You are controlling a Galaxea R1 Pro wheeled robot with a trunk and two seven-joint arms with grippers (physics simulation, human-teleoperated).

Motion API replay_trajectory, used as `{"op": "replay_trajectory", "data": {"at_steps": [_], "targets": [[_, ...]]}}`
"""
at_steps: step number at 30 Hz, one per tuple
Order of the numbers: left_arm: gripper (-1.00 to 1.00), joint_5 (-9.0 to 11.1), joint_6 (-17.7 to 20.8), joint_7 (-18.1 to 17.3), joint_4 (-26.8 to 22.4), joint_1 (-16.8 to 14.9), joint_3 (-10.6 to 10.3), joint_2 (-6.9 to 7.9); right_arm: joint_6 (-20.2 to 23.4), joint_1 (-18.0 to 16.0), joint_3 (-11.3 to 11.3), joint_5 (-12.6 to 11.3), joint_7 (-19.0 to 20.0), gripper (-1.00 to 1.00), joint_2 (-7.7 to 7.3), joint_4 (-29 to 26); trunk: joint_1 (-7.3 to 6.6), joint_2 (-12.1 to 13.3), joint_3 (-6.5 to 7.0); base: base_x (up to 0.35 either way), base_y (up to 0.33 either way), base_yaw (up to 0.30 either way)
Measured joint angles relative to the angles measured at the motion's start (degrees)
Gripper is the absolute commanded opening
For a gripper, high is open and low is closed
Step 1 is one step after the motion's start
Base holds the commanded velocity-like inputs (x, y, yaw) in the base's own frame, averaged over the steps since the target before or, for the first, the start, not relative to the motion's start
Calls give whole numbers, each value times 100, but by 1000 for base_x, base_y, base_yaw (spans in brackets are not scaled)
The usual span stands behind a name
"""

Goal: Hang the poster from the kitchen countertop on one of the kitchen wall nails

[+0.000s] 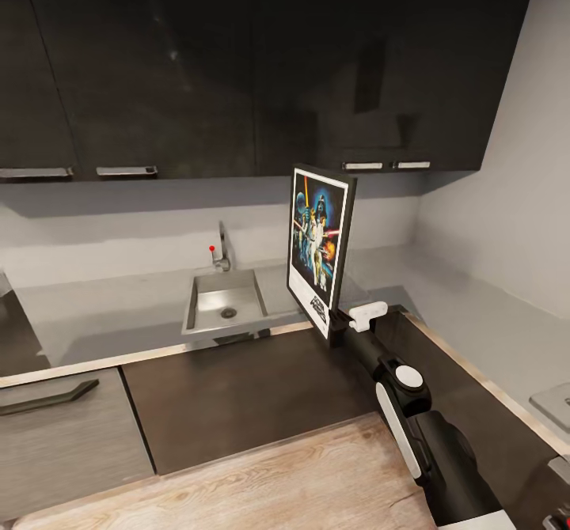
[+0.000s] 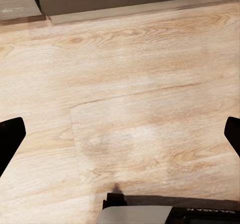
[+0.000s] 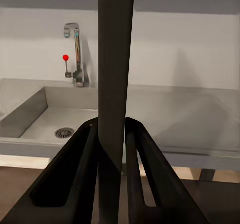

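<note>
The poster (image 1: 319,245) stands upright in the air, its black frame and white border turned to the left, above the front edge of the grey kitchen countertop (image 1: 111,312). My right gripper (image 1: 341,327) is shut on its lower right corner. In the right wrist view the poster (image 3: 116,73) shows edge-on as a dark vertical strip, pinched between the two black fingers (image 3: 75,176). My left gripper (image 2: 120,136) hangs open over the wooden floor (image 2: 130,83), holding nothing.
A steel sink (image 1: 226,302) with a tap (image 1: 222,251) lies just left of the poster. Dark upper cabinets (image 1: 237,63) hang close above. A grey wall (image 1: 507,221) closes the right side, where the worktop turns the corner. Dark base cabinets (image 1: 237,391) stand below.
</note>
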Motion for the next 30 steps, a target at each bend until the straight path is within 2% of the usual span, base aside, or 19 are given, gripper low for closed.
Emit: {"op": "replay_trajectory", "data": {"at_steps": [20,30], "targets": [[100,0,0,0,-2,-1,0,-1,2,-4,0,0,0,-100,0,-1,-439,795,349,0,0,0],[100,0,0,0,-2,-2,0,-1,2,-4,0,0,0,-100,0,-2,-439,797,350,0,0,0]]}}
